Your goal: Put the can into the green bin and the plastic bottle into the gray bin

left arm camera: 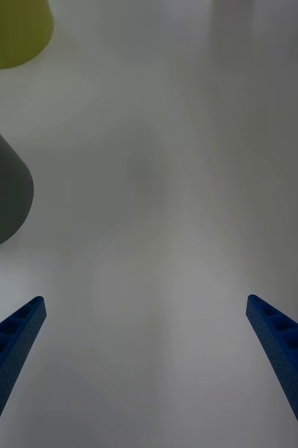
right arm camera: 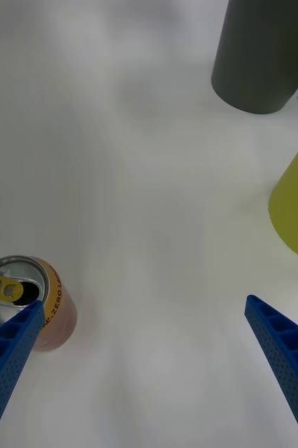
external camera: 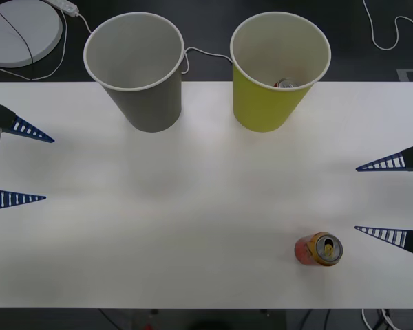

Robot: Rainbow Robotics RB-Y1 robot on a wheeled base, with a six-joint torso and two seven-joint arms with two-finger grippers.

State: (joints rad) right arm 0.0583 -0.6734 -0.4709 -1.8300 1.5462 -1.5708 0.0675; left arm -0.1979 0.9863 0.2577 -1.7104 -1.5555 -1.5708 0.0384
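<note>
I've got the right tool (external camera: 374, 197) at the right edge of the surface (external camera: 193, 206), fingers spread wide, nothing between them. Same on the other side: left tool (external camera: 31, 168) at the left edge, fingers wide, holding nothing.

The can (external camera: 319, 249) stands upright on the surface, gold top w/ pull tab facing up, opening visible. It sits just ahead of the right tool's near-side finger (external camera: 382, 235), slightly toward the robot from that fingertip, apart from it, not touching. In the right wrist view the can (right arm camera: 22, 301) shows just past one fingertip (right arm camera: 12, 346), off to that side rather than centred in the gap.

The green bin (external camera: 279, 72) stands upright at the far edge of the surface, well ahead of the right tool and across toward the far side. There's a silver-topped can (external camera: 286, 84) lying at its bottom already. The gray bin (external camera: 136, 69) stands upright beside it w/ a gap between them, closer to the left tool's side; its inside looks pale, can't make out any contents.

Left wrist view: bare surface between the fingers (left arm camera: 12, 339), gray bin wall (left arm camera: 2, 203) and green bin (left arm camera: 12, 31) well ahead of the tool.
</note>
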